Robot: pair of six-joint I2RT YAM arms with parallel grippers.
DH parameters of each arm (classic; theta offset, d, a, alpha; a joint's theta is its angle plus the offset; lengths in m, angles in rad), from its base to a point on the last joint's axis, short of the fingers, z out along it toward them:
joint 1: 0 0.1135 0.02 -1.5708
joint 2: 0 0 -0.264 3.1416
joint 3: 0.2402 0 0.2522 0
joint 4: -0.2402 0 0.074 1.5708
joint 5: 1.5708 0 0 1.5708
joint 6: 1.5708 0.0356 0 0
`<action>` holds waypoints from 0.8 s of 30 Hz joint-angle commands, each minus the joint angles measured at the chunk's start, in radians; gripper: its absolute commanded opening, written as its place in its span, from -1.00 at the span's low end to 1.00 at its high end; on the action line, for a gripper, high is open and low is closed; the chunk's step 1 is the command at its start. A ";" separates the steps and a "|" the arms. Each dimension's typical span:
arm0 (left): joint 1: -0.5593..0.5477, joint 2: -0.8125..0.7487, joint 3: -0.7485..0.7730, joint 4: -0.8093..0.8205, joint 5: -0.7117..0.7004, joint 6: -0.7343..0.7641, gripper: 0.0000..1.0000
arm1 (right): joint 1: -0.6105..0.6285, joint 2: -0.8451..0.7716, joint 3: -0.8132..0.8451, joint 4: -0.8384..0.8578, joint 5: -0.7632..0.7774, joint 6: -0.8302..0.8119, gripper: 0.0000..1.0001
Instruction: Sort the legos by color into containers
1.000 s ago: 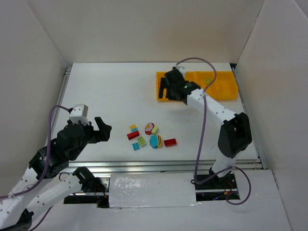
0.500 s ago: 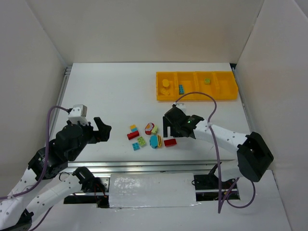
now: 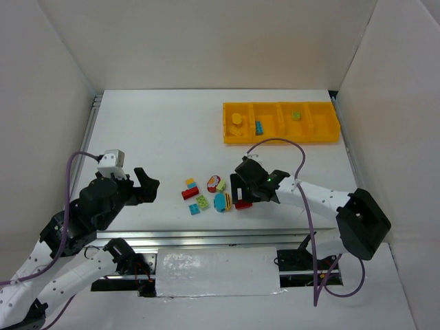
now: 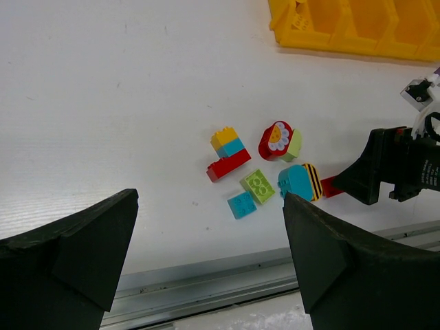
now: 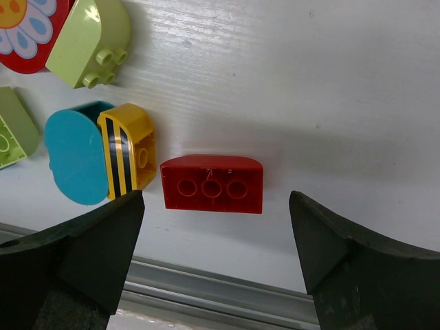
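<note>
Overhead view of a white surface (image 3: pixel 151 130) with two robot arms at its near edge. At the far right lies one long yellow tray (image 3: pixel 282 140) made of four square compartments in a row. Three compartments hold one brick each: a yellow round brick (image 3: pixel 236 119) in the leftmost, a blue brick (image 3: pixel 259 126) in the second, and a green brick (image 3: pixel 296 115) in the third.

Seven loose pieces sit clustered near the front middle of the surface:
- one yellow, blue and red stack (image 4: pixel 227 152)
- one green square plate (image 4: pixel 258 185)
- one small blue square (image 4: pixel 242 204)
- one red round piece with a flower print (image 4: pixel 276 138)
- one light green rounded brick (image 4: pixel 293 144) just beside the flower piece
- one blue and yellow striped piece (image 4: pixel 300 181)
- one red brick (image 5: pixel 212 184)

The right tool (image 3: pixel 240 195) hangs over the red brick. Its two fingers are apart, one on each side, with a gap at both ends. The left tool (image 3: pixel 146 184) sits well left of the cluster, fingers wide apart, gripping nothing.
</note>
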 commanded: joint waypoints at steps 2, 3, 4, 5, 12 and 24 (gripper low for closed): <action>-0.005 0.008 -0.009 0.034 0.010 0.004 0.99 | 0.018 0.021 0.004 0.041 -0.013 -0.022 0.85; -0.005 0.006 -0.009 0.036 0.010 0.004 0.99 | 0.021 0.033 0.006 0.038 -0.005 -0.019 0.85; -0.003 0.008 -0.010 0.034 0.010 0.004 0.99 | 0.022 0.041 0.009 0.031 0.004 -0.017 0.85; -0.005 0.008 -0.010 0.036 0.012 0.006 0.99 | 0.025 0.045 0.010 0.024 0.023 -0.014 0.85; -0.005 0.008 -0.010 0.039 0.020 0.009 0.99 | 0.033 0.062 -0.016 0.036 0.009 -0.014 0.83; -0.005 0.004 -0.010 0.042 0.026 0.013 0.99 | 0.050 0.140 0.021 0.011 0.024 0.000 0.80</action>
